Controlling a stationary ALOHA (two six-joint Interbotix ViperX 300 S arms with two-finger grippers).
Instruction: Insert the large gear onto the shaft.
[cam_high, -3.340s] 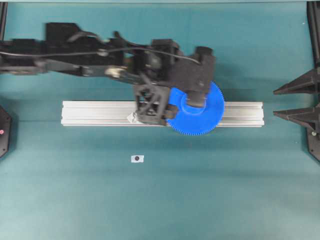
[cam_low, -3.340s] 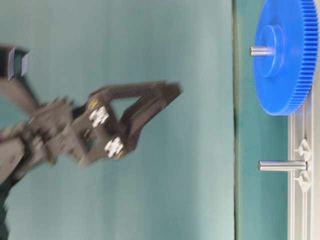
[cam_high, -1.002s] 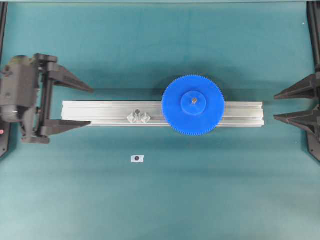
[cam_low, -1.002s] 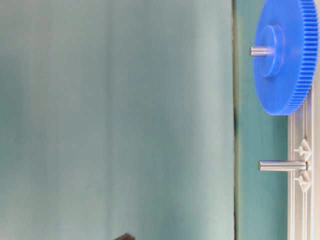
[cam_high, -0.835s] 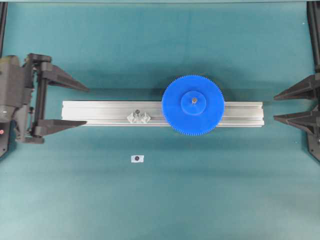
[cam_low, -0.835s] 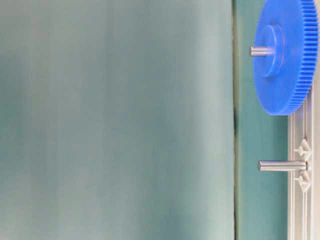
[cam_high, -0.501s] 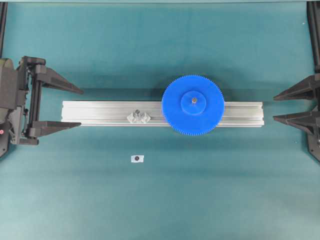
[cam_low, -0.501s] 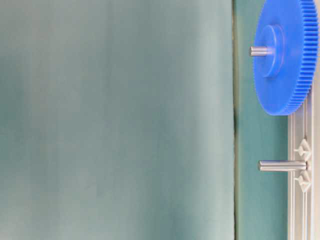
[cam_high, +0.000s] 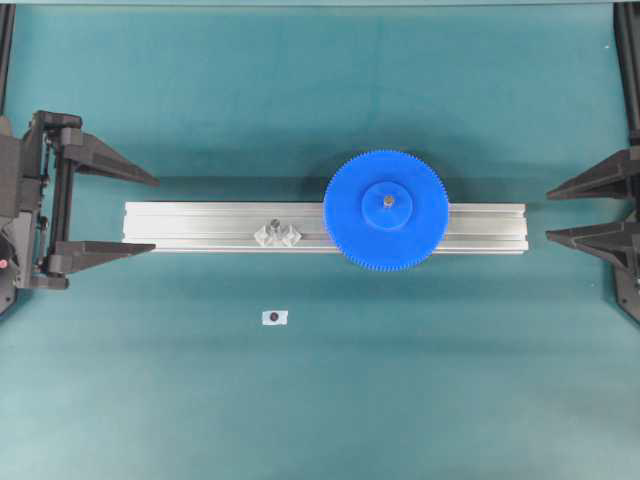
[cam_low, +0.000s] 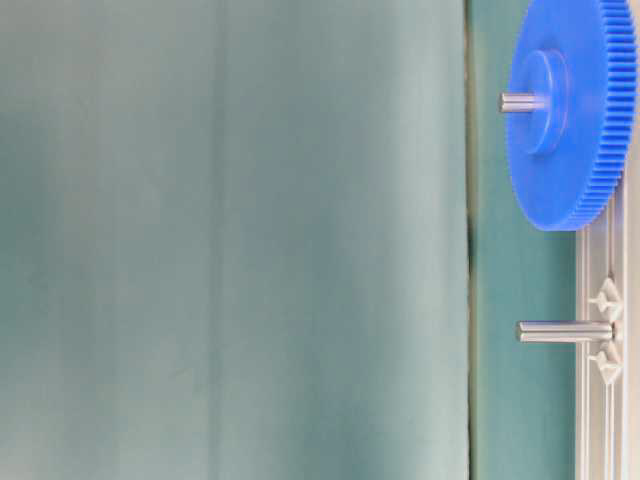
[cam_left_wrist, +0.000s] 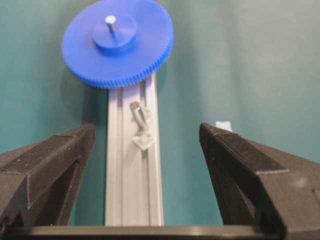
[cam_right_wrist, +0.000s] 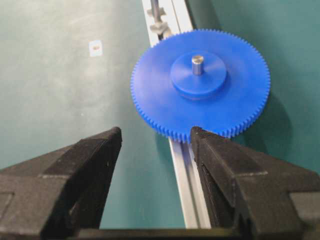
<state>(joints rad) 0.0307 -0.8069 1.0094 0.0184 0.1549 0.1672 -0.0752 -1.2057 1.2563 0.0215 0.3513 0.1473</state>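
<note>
The large gear (cam_high: 385, 210) sits flat on the shaft (cam_high: 386, 202) on the rail (cam_high: 200, 228), so both the left pincer (cam_high: 120, 212) and right pincer (cam_high: 580, 210), wide open and empty, should keep well away without bumping it.

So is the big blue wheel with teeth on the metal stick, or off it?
On. The big blue toothed plastic gear lies flat on the rail, and the thin silvery metal pin pokes up through its middle hole.
</note>
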